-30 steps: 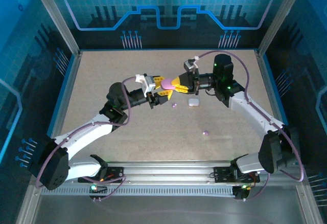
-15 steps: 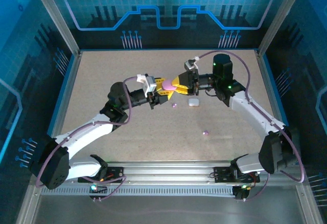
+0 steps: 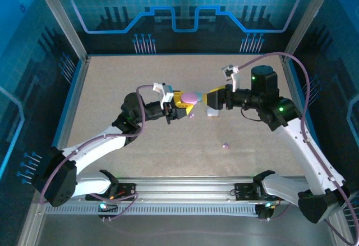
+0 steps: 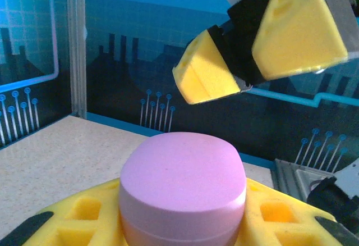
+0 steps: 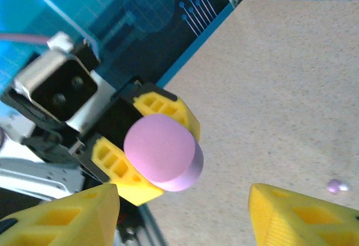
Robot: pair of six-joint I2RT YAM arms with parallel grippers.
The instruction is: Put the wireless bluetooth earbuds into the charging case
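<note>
Above the counter (image 3: 112, 89), the left pincer (image 3: 185, 103) pinches a shut purple case (image 3: 192, 97), contents hidden. The right pincer (image 3: 212, 98), spread, hangs just beside that case. Near it lie an earbud (image 3: 192, 115) and a white case (image 3: 212, 112); a second earbud (image 3: 226, 145) lies farther off.

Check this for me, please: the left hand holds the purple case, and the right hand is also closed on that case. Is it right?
Not fully. The left hand does hold the purple case, but the right hand is open and apart from it, as the right wrist view shows.
</note>
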